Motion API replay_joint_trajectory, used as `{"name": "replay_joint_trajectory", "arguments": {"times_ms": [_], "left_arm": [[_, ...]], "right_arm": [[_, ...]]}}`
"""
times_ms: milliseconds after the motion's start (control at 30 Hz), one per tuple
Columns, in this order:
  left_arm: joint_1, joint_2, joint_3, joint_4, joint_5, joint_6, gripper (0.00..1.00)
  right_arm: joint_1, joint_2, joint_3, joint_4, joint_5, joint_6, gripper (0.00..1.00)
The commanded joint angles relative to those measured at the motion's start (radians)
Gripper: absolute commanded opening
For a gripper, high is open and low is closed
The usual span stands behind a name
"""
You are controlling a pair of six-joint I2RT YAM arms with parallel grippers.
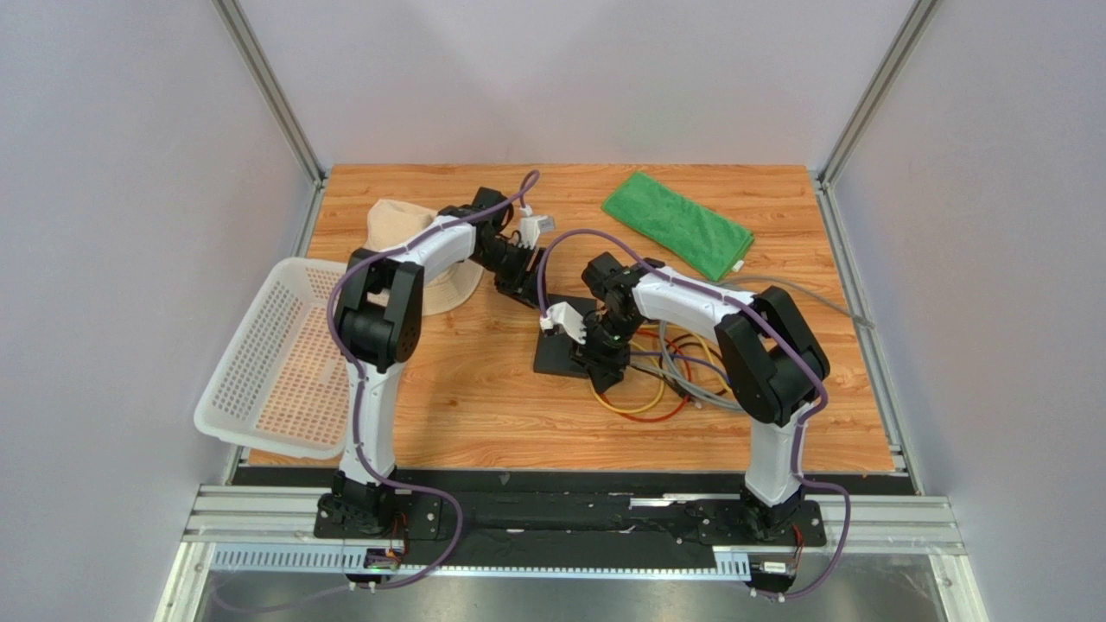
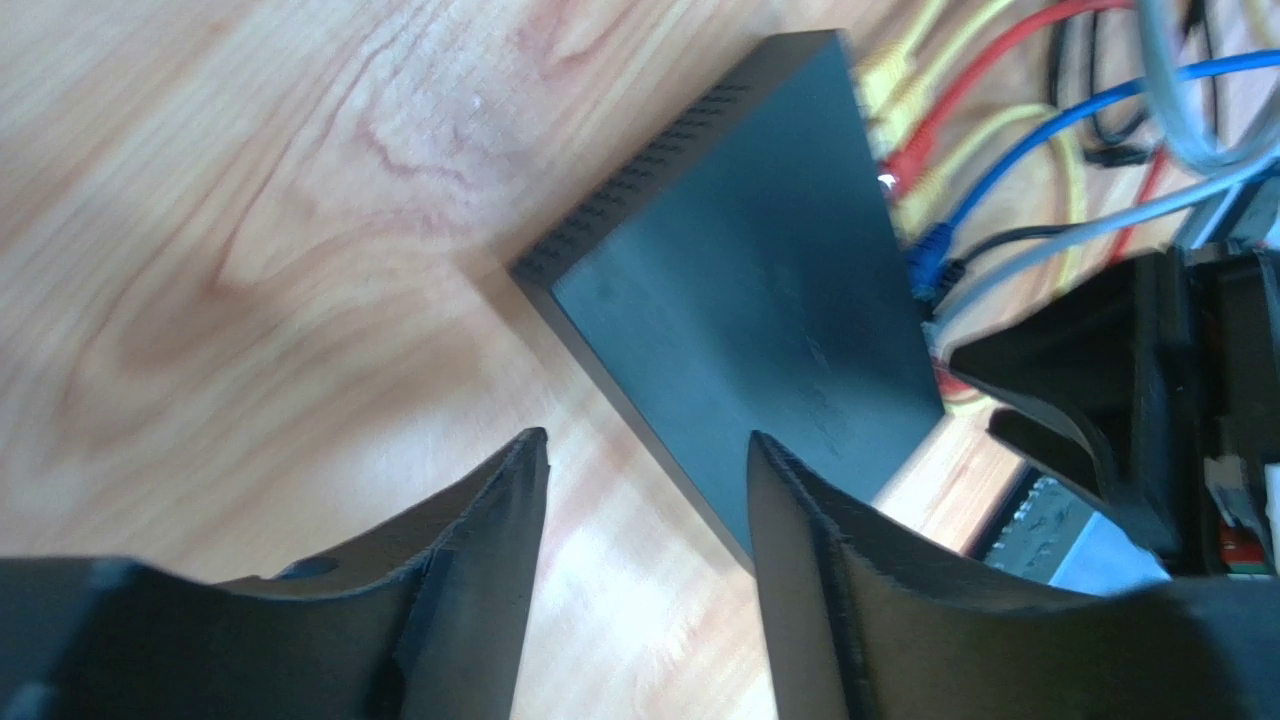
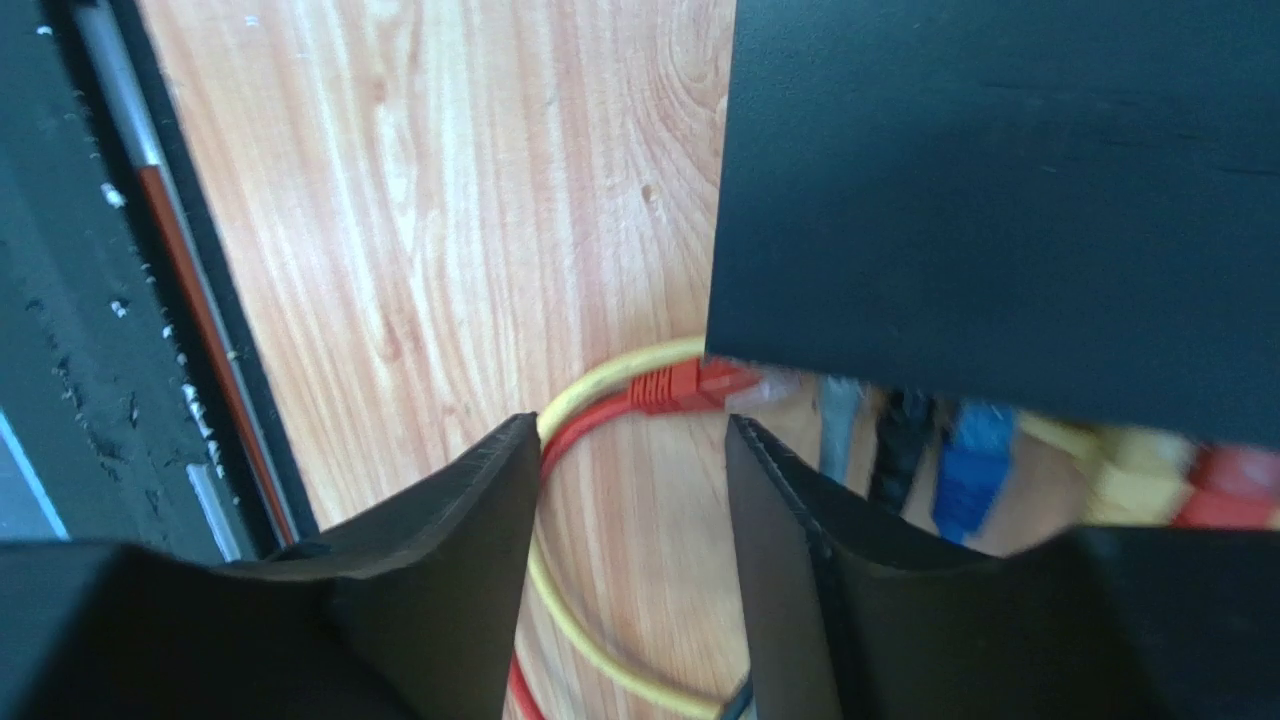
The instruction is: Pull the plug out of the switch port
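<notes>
Beyond my right gripper (image 3: pixel 631 435), parted like my left gripper (image 2: pixel 646 450), 1 red plastic plug (image 3: pixel 684 386) enters the flat matte-black rectangular switch (image 3: pixel 992 195); I'd pinch its body squarely, then pull straight.

A matte black switch (image 2: pixel 751 285) lay on an orange-brown table (image 1: pixel 454 389) with wavy wood grain. Right of it were a red cable (image 3: pixel 684 386), a yellow cable (image 3: pixel 624 363), a blue cable (image 3: pixel 977 458) and a grey cable (image 2: pixel 1180 90). At far right was a bright green cloth (image 1: pixel 676 223). At left were a white basket (image 1: pixel 279 350) patterned with small holes and a beige hat (image 1: pixel 422 266). The 2 arms, left arm (image 1: pixel 373 402) and right arm (image 1: pixel 776 454), were white and black with purple cabling.
</notes>
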Motion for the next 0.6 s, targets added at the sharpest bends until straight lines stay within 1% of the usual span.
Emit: {"name": "replay_joint_trajectory", "arguments": {"times_ms": [0,33,100,133,167,200,233,300,333,367,400,433,467,500,533,567], "left_arm": [[0.030,-0.248,0.011,-0.038,-0.045,-0.009,0.67],[0.030,-0.317,-0.003,-0.026,-0.051,-0.005,0.70],[0.030,-0.406,-0.090,0.026,-0.029,-0.017,0.72],[0.030,-0.497,-0.132,0.114,-0.023,-0.046,0.73],[0.030,-0.542,-0.212,0.161,-0.022,-0.057,0.73],[0.030,-0.581,-0.247,0.205,-0.025,-0.092,0.73],[0.030,-0.640,-0.279,0.272,-0.029,-0.133,0.73],[0.030,-0.684,-0.343,0.324,-0.061,-0.178,0.70],[0.030,-0.742,-0.382,0.438,-0.092,-0.265,0.69],[0.029,-0.771,-0.479,0.521,-0.138,-0.308,0.69],[0.026,-0.803,-0.518,0.649,-0.153,-0.340,0.69],[0.013,-0.799,-0.541,0.672,-0.161,-0.364,0.69],[0.009,-0.788,-0.548,0.664,-0.155,-0.356,0.69],[0.006,-0.776,-0.554,0.649,-0.161,-0.350,0.69],[0.004,-0.764,-0.571,0.652,-0.167,-0.347,0.69],[0.004,-0.759,-0.609,0.658,-0.175,-0.345,0.69]], "right_arm": [[-0.041,-0.186,0.051,-0.021,-0.066,0.014,0.63],[-0.058,-0.227,0.076,-0.013,-0.064,0.037,0.66],[-0.078,-0.253,0.109,-0.012,-0.063,0.091,0.72],[-0.086,-0.272,0.128,-0.013,-0.049,0.131,0.73],[-0.106,-0.280,0.158,-0.015,-0.043,0.151,0.73],[-0.119,-0.287,0.175,-0.015,-0.046,0.169,0.74],[-0.158,-0.296,0.189,-0.001,-0.055,0.227,0.74],[-0.196,-0.300,0.231,0.039,-0.038,0.318,0.74],[-0.234,-0.290,0.243,0.074,-0.025,0.423,0.74],[-0.254,-0.286,0.252,0.096,-0.020,0.473,0.75],[-0.271,-0.281,0.245,0.128,-0.009,0.534,0.77],[-0.294,-0.277,0.226,0.205,0.047,0.589,0.79],[-0.299,-0.275,0.205,0.252,0.113,0.720,0.82],[-0.296,-0.274,0.153,0.301,0.199,0.779,0.94],[-0.293,-0.258,0.142,0.330,0.348,0.856,1.00],[-0.293,-0.246,0.142,0.323,0.360,0.895,1.00]]}}
